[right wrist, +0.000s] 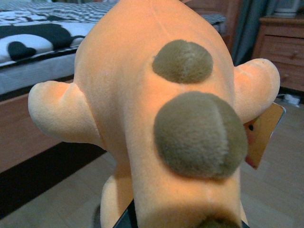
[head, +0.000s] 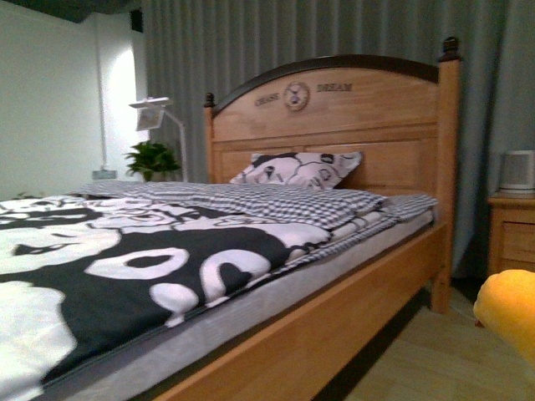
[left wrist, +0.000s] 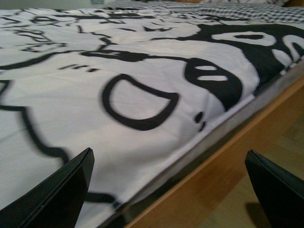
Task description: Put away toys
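- The soft, rounded yellow-orange plush animal (right wrist: 142, 95) fills the right wrist view. It hangs clear of the pale wooden floor (right wrist: 280, 190), beside the bed rather than on it.
- It has two olive-brown round spots (right wrist: 199, 135) on its body and a stubby limb (right wrist: 54, 111) sticking out at each side. A tan card tag (right wrist: 263, 133) hangs by one limb.
- The right pincer (right wrist: 183, 222) grips the yellow-orange plush animal from below. Only a thin dark sliver of one finger (right wrist: 129, 219) shows under the body, pressed against the fabric.
- In the front view the yellow-orange plush animal (head: 508, 313) shows at the far right edge, off the floor. It is in front of the light wooden nightstand (head: 512, 234) and well apart from the wooden bed frame (head: 334, 330).
- The left pincer (left wrist: 164, 190) is spread wide with nothing between its jaws. Its two black fingers (left wrist: 52, 194) sit at opposite sides of the left wrist view.
- That pincer hovers just above the edge of the bed, over the black-and-white patterned blanket (left wrist: 118, 71), without touching it.
- Further up the bed a grey checked duvet (head: 276, 200) lies folded, and a black-and-white pillow (head: 297, 170) leans against the arched wooden headboard (head: 376, 100).
- A white lamp (head: 155, 113) and a green potted plant (head: 152, 159) stand behind the bed, and a white device (head: 518, 171) stands on the nightstand.
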Robot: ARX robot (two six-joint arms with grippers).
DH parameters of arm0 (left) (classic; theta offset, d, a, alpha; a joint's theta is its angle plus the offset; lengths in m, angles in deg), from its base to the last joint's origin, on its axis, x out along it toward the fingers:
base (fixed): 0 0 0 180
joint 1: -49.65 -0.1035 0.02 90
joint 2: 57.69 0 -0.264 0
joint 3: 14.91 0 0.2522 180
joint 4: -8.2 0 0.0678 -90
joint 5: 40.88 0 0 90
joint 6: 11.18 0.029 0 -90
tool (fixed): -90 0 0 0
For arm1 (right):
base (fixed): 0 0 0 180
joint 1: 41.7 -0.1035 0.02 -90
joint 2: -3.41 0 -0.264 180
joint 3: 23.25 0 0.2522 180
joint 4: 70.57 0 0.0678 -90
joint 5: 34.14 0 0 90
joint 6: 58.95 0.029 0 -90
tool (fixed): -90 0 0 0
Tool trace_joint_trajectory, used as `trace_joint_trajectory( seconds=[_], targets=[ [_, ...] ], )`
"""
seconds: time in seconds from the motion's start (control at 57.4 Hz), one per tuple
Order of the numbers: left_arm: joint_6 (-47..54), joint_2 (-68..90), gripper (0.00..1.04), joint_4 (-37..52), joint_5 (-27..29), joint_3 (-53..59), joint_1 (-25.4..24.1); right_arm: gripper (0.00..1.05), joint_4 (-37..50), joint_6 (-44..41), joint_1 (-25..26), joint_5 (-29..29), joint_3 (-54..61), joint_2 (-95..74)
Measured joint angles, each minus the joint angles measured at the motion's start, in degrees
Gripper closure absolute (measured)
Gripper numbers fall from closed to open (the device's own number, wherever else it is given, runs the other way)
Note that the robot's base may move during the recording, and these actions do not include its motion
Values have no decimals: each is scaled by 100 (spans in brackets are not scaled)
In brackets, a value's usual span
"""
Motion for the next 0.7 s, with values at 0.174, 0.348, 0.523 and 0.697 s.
trace_joint_trajectory(
  seconds=[0.174, 0.348, 0.523, 0.697],
  targets=[
    [0, 0, 6, 0, 4, 0, 0, 98, 0, 0, 0, 2, 0, 0],
    [0, 0, 6, 0, 17, 0, 0, 98, 0, 0, 0, 9, 0, 0],
    [0, 2, 6, 0, 13, 0, 0, 98, 2, 0, -2, 0, 2, 0],
    [2, 0, 6, 0, 0, 0, 2, 98, 0, 0, -2, -4, 2, -2]
  ],
)
